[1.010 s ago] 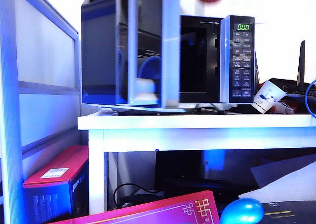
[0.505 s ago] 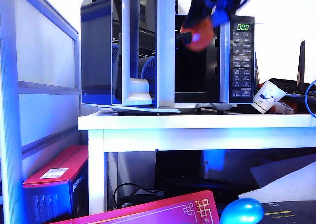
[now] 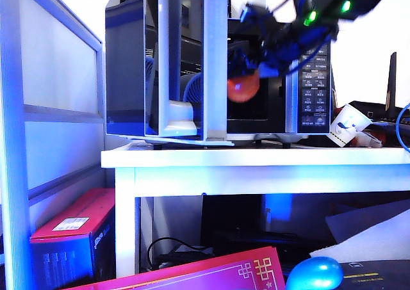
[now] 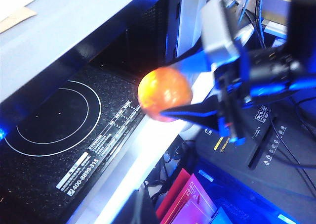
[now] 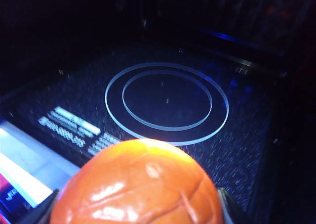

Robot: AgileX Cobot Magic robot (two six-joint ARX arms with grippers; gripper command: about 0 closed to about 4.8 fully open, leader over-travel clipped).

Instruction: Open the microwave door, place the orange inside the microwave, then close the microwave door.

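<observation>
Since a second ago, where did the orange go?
The right gripper carried the orange down from above the microwave to its open front, gripping it the whole way. The door stayed open, and the paper cup and blue egg did not move.

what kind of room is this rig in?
Probably a lab or office corner, not a kitchen: the microwave sits on a plain white table, with a cardboard box and cables on the floor beneath.
</observation>
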